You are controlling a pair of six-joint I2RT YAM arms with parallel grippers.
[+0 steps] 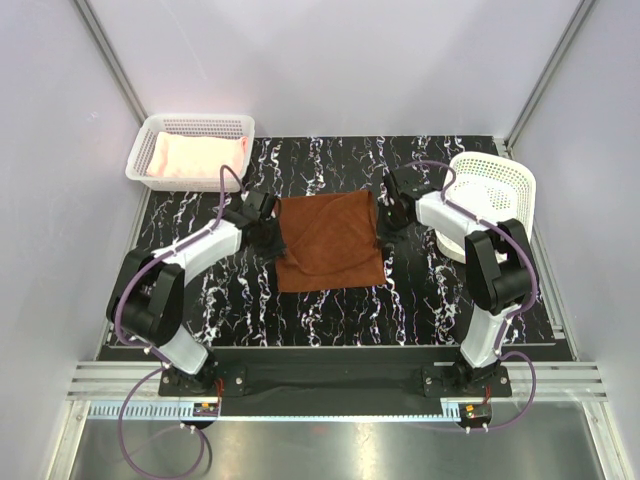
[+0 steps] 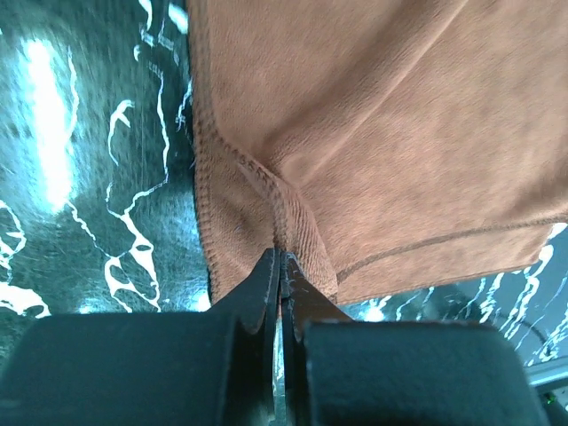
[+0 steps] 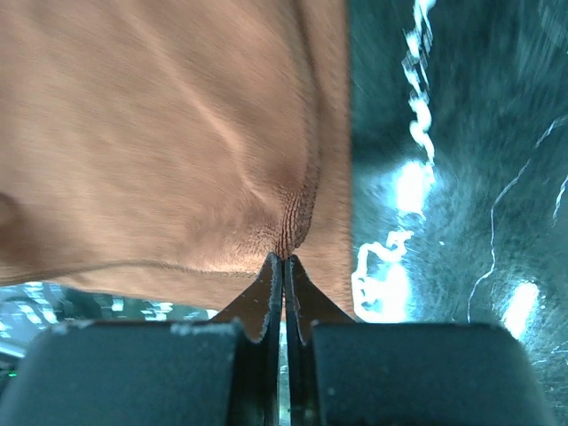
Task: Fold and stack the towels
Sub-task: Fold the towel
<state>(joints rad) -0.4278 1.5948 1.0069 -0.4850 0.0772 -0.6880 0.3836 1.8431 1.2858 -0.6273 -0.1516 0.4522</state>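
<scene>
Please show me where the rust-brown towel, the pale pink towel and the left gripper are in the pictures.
rust-brown towel (image 1: 328,240): top external view, middle of the cloth.
pale pink towel (image 1: 195,157): top external view, middle of its visible surface.
left gripper (image 2: 280,256): left wrist view, between the shut fingertips.
</scene>
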